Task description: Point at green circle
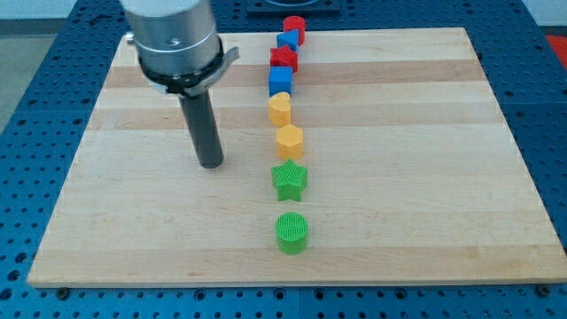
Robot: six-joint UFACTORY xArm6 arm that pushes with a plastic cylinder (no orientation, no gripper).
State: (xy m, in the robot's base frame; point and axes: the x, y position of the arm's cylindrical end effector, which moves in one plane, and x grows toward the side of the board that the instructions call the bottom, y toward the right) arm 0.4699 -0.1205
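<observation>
The green circle [291, 232] is a short ribbed cylinder near the view's bottom, at the lower end of a column of blocks. My tip [211, 165] rests on the board up and to the left of it, well apart from it. A green star [289, 180] lies just above the circle.
Above the star the column runs up: an orange hexagon [290, 141], an orange heart [280, 108], a blue block [280, 81], a red star-like block [283, 60], a blue block [287, 41] and a red cylinder [294, 27] at the wooden board's [425, 168] top edge.
</observation>
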